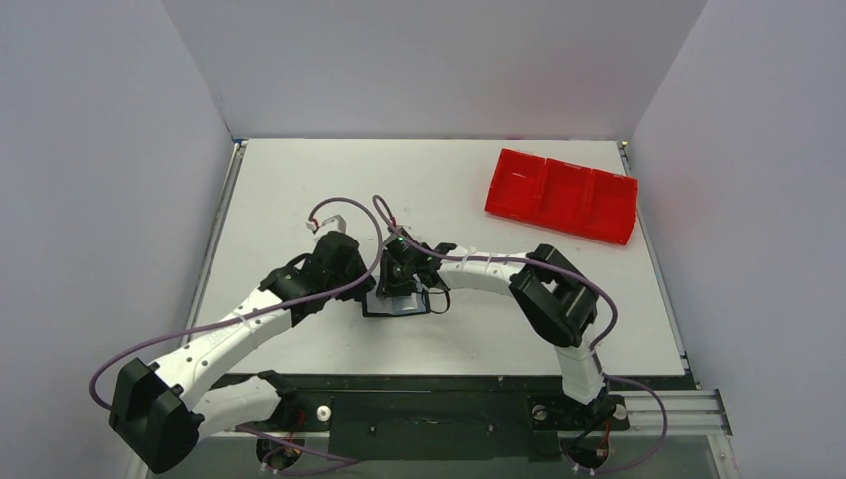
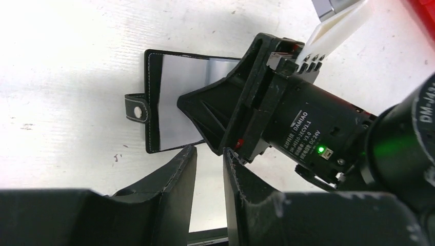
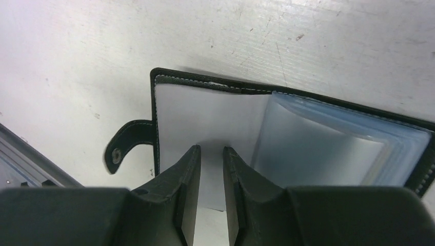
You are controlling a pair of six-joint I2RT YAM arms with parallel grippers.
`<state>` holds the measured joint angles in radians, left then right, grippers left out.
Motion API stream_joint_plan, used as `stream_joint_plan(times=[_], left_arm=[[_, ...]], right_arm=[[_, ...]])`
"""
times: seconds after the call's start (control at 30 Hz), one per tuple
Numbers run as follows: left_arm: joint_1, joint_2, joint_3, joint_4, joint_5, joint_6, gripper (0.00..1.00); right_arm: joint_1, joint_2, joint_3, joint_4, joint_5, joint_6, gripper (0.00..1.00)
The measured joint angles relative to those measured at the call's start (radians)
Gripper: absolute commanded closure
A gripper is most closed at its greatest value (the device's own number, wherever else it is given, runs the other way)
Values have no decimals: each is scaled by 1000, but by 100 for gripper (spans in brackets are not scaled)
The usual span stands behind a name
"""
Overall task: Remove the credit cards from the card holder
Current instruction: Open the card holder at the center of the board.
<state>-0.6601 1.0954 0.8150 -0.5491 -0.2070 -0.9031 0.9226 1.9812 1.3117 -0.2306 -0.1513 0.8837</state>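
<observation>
Red three-compartment tray (image 1: 564, 195) was set at the far right corner of the white table (image 1: 299, 180), which was enclosed by grey walls (image 1: 429, 60).

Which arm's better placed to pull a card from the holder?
Right, probably. The right tool is over the open card holder, tips low over its inside; the left tool is above its left edge.

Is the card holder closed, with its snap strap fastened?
No, the card holder lies open, with its clear sleeves showing and the snap strap hanging loose at the side.
</observation>
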Motion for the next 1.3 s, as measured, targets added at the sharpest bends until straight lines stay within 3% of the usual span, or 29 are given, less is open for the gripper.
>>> stream_joint_plan(times=[0.43,0.87,1.1,1.3], left_arm=[[26,29,-41,6,20,-7,78],[39,169,-45,95,104,9,78],[10,212,-8,98,114,32,78],[5,212,17,84,60,33,85]], right_arm=[[-10,43,11,10,-16,19,78],[-82,-158,-101,8,24,18,73],[-105,-207,-184,-2,61,17,77],[-97,-207,-197,-10,69,17,82]])
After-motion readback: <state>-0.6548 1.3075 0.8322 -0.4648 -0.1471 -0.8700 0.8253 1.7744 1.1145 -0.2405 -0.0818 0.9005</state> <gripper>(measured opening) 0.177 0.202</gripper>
